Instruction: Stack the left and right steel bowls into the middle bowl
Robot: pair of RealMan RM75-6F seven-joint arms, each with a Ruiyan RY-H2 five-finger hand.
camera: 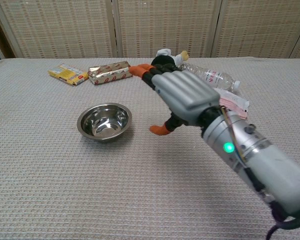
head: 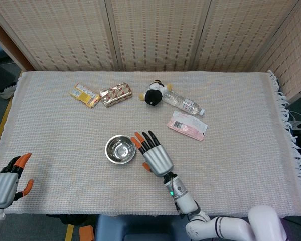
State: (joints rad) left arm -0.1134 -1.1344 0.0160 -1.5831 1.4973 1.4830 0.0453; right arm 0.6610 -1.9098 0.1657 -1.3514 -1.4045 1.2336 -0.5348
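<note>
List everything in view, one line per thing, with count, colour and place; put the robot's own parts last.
bowls: nested stack, count unclear, steel, table centre
yellow pack: 1, yellow, far left
foil pack: 1, red and gold, beside the yellow pack
plush: 1, black and white, far centre
bottle: 1, clear, lying right of the plush
pink pack: 1, pink, nearer than the bottle
table: 1, beige woven cover
right hand: grey, orange tips, open beside the bowls
left hand: grey, orange tips, near-left table edge
</note>
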